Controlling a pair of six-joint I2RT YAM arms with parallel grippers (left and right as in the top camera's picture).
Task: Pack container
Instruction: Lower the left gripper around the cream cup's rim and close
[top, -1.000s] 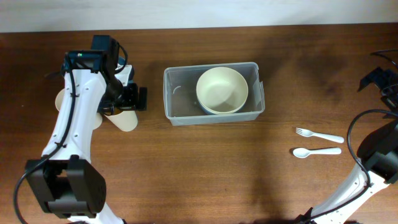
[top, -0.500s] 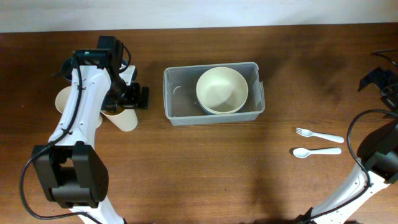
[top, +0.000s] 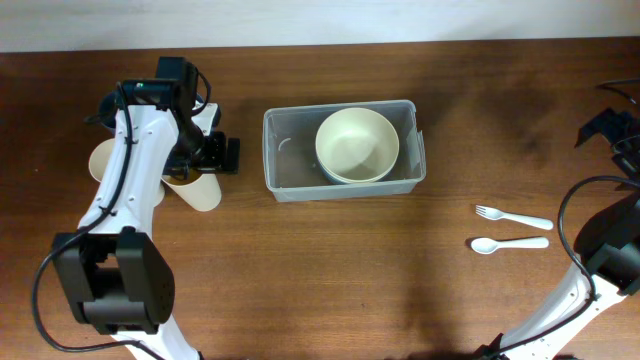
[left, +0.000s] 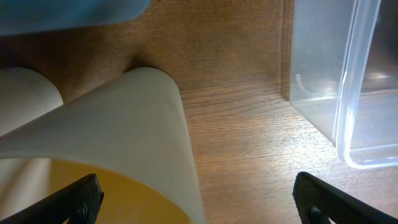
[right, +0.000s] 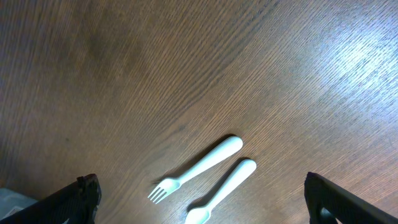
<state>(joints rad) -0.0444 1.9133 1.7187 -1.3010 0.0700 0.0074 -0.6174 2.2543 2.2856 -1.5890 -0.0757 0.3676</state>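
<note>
The left tool (left: 199, 200) is spread wide over a cream paper cup (left: 124, 137) standing upright on the brown wooden worktop (left: 236, 149). Just beyond it stands the clear, translucent plastic rectangular container (top: 290, 162), rimmed and round-cornered. It sits mouth up with its long axis running away from the tool, and a cream round bowl (top: 357, 145) fills its farther end. The right tool (right: 202, 206), well apart, also gapes wide.

Our left arm (top: 118, 190) stretched forward on the left side, with the wrist turned to the right. Our left gripper (top: 212, 153) was low, with its fingers (left: 78, 199) wide apart. Our right arm (top: 577, 296) was folded at the far right, and our right gripper (right: 202, 185) also had its fingers spread wide.
</note>
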